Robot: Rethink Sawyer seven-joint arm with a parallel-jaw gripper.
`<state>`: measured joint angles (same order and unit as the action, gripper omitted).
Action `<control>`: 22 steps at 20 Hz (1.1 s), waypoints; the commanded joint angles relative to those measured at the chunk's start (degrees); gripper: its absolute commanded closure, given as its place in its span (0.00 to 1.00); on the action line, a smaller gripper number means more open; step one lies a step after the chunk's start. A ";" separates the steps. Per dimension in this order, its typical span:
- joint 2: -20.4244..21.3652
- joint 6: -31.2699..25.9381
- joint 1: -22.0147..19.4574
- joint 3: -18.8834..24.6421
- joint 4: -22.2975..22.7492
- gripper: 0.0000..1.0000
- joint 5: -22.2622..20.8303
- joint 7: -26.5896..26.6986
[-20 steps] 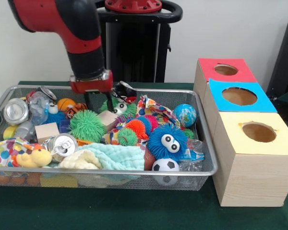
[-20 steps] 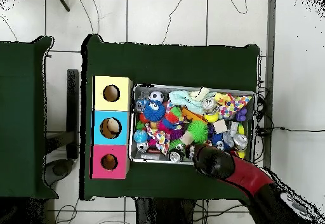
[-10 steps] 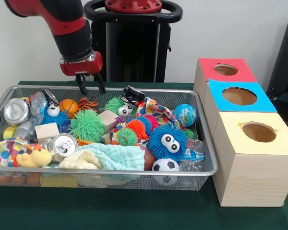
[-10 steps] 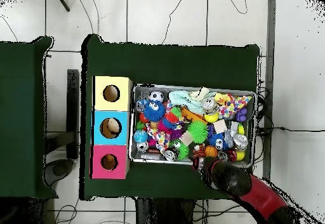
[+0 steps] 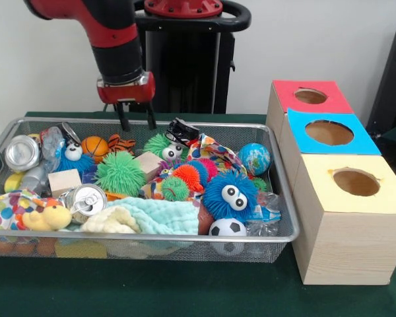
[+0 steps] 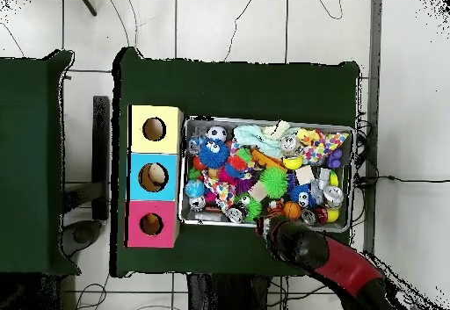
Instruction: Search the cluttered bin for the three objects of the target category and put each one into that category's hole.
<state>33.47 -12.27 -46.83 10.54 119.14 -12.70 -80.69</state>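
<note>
The gripper (image 5: 135, 123) hung over the far rim of the wire basket (image 5: 282, 198), its two dark jaws apart and holding nothing. Just below the jaws, inside the basket, lay a small orange ball (image 5: 94, 146) and a striped tiger toy (image 5: 122, 142). Below them and nearer the camera sat a green spiky ball (image 5: 119, 173) and a wooden cube (image 5: 148, 164). One crushed can (image 5: 21, 152) rested well off to the picture's left of the jaws, against the basket's end, its silver round face showing. A second can (image 5: 86, 199) lay lower down and nearer the front rim, beside a pale blue cloth (image 5: 160, 216). A blue furry toy with big eyes (image 5: 230, 195) sat off to the picture's right of the jaws. Further right, outside the basket on the green tabletop (image 5: 185, 290), stood the red-topped box with its round hole (image 5: 310, 96), well apart from the jaws. In the overhead view the arm (image 6: 325, 260) reached in across the basket's edge nearest the robot's base.
</note>
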 commanded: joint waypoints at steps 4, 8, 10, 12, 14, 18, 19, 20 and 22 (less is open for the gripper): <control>-2.42 6.05 6.80 -8.96 -6.25 0.00 1.74 -13.41; -3.57 3.33 11.61 -15.73 -9.16 0.00 2.50 -13.06; -4.08 3.63 12.67 -17.15 -9.82 0.00 2.58 -12.85; -4.60 3.43 13.88 -18.49 -10.47 0.00 2.85 -12.69; -5.12 3.37 14.78 -19.42 -11.02 0.00 3.48 -12.91; -5.52 4.11 14.83 -19.46 -11.15 0.00 4.62 -13.14; -5.92 4.35 15.04 -19.77 -11.36 0.00 5.29 -13.57; -6.32 4.71 15.58 -20.30 -11.54 0.00 5.81 -13.92; -7.11 5.43 16.68 -21.34 -11.90 0.00 6.83 -14.63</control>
<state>30.45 -8.09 -30.50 -5.10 113.56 -9.24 -80.69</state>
